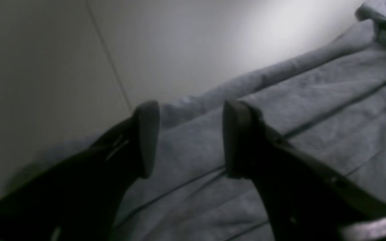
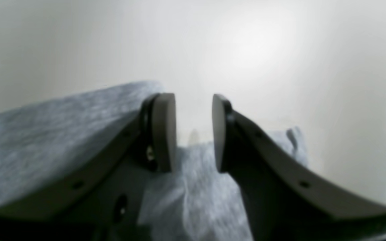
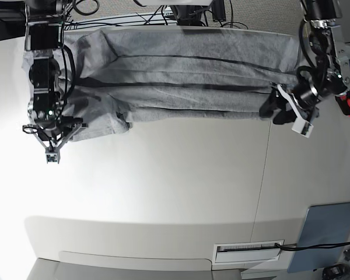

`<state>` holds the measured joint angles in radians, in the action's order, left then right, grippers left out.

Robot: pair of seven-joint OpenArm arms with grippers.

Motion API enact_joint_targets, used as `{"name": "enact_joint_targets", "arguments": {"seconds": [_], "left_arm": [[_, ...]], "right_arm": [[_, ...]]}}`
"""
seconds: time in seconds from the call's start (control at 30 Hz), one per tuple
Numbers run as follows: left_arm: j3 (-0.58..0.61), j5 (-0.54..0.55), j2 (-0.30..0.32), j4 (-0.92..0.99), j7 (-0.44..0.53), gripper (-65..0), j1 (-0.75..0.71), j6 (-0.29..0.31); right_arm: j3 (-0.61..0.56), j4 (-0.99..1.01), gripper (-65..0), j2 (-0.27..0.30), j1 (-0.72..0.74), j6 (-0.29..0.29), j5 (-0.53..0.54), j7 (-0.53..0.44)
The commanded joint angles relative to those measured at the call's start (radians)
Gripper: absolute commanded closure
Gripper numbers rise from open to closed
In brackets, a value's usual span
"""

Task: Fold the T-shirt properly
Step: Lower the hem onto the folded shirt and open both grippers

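Note:
The heather-grey T-shirt lies spread along the table's far edge, creased in long lengthwise folds. No lettering shows. My left gripper is part open well above the shirt's right end. In the left wrist view its fingers straddle the folded near edge of the cloth, with nothing held between them. My right gripper is at the shirt's left end, by a sleeve flap. In the right wrist view this gripper is open, with grey cloth bunched below the pads and bare table ahead.
The white table has a seam running toward the front. A rigid grey-blue panel lies at the front right. A white labelled slot is at the front edge. Cables run behind the shirt.

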<state>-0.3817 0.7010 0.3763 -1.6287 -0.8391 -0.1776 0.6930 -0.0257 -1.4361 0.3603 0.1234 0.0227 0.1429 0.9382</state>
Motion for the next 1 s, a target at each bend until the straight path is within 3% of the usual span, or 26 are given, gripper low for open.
{"name": "enact_joint_targets", "arguments": {"seconds": [0.0,0.3,0.47,0.6,0.63,0.8,0.97], "left_arm": [[-0.007,0.018,0.008,-0.016,0.016,-30.9,0.004,0.005],[-0.007,0.038,-0.013,-0.016,0.016,-30.9,-0.031,0.005],[-0.007,0.037,-0.014,-0.016,0.02,-30.9,-0.031,0.005],[-0.007,0.037,-0.014,-0.016,0.02,-30.9,-0.031,0.005],[-0.007,0.037,-0.014,-0.016,0.02,-30.9,-0.03,0.005],[-0.007,0.037,-0.014,-0.016,0.02,-30.9,-0.031,0.005],[-0.007,0.036,-0.014,-0.016,0.026,-30.9,-0.031,0.005]], "right_arm": [[0.007,0.006,-18.7,0.014,0.037,-0.006,0.008,-0.017],[0.007,0.211,-18.6,0.013,0.132,0.142,0.186,0.009],[0.007,0.221,-16.3,0.014,0.132,0.162,0.186,0.042],[0.007,0.22,-1.0,0.014,0.131,0.23,0.185,0.047],[0.007,0.22,0.0,0.014,0.131,0.238,0.176,0.031],[0.007,0.15,0.0,0.014,0.126,0.239,0.065,-0.019],[0.007,-0.076,0.0,0.014,0.035,0.239,0.021,-0.025]]}}
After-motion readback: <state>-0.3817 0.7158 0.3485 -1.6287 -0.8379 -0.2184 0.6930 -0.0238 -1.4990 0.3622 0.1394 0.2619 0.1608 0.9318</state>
